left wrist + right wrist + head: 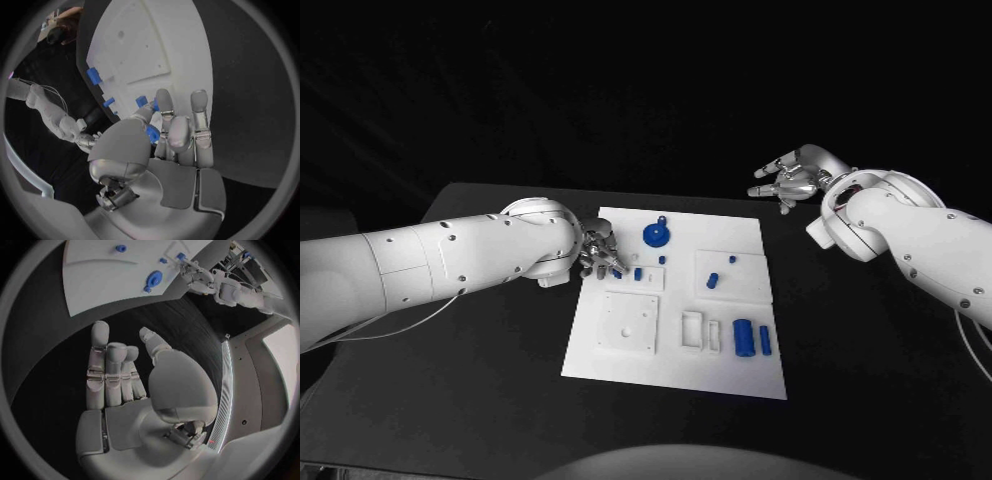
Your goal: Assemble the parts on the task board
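Silver many-fingered left hand (164, 142), fingers closed around a small blue plastic part (152, 133), rests at the far part of the left edge of the flat white rectangular task board (733, 375). Other blue parts lie across that board, among them a round blue disc with a tab (656, 235). Right hand (793, 177) hovers off the board over the black table (877, 350), fingers apart, grasping nothing.

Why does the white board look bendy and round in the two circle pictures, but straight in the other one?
In the head view the task board has straight edges. In the left wrist view and right wrist view a fisheye lens curves its edges, and a dark ring frames each circle. The left hand and right hand look huge there because they sit close to the camera.
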